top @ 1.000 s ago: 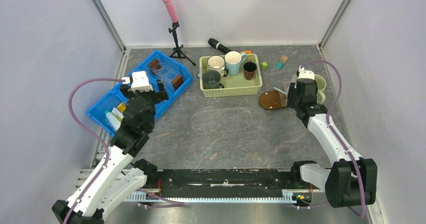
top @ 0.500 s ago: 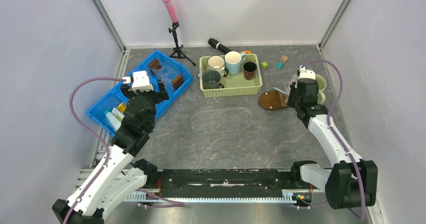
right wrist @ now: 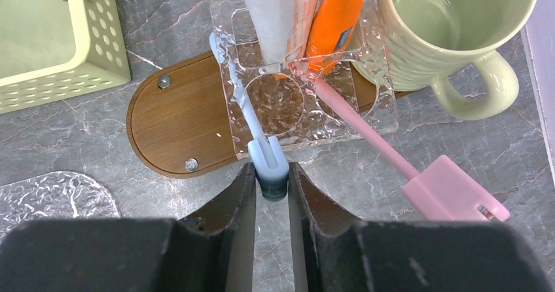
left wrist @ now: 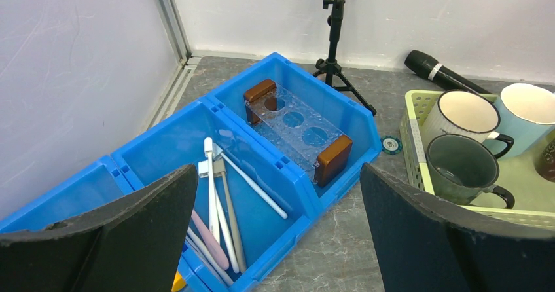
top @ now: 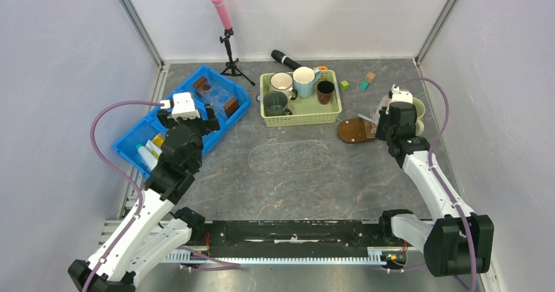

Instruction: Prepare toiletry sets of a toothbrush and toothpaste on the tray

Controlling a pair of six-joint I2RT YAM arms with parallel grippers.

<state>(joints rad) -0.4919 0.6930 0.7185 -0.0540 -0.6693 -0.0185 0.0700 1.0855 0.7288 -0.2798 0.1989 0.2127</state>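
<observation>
At the near edge of your right wrist view, the right gripper [right wrist: 270,177] is almost closed, its two fingers pinching the dark end of the pale blue toothbrush [right wrist: 243,102]. From that pinch the brush's long axis runs away from you and slightly left. It lies across the clear holder [right wrist: 288,109], which rests on the right part of the tray [right wrist: 173,118]. The tray lies flat on the table, just beside the green basket [right wrist: 59,50], with its long axis across that view. A pink toothbrush [right wrist: 393,154] slants the other way, its wide end toward you and to the right, off the tray. Farther on, the orange toothpaste tube [right wrist: 337,17] and a white tube [right wrist: 278,10] sit side by side at the holder's far part, next to the pale green mug [right wrist: 419,63].

Your left gripper [left wrist: 276,174] is spread wide and grips nothing. It hangs above the blue bin [left wrist: 163,145], with loose toothbrushes [left wrist: 216,197] lying between its fingers in that view.

From above, the right arm [top: 429,174] reaches forward along the table's right side, wrist tipped down at the tray's right end. The left arm [top: 154,200] stretches forward and slightly right, wrist over the bin.
</observation>
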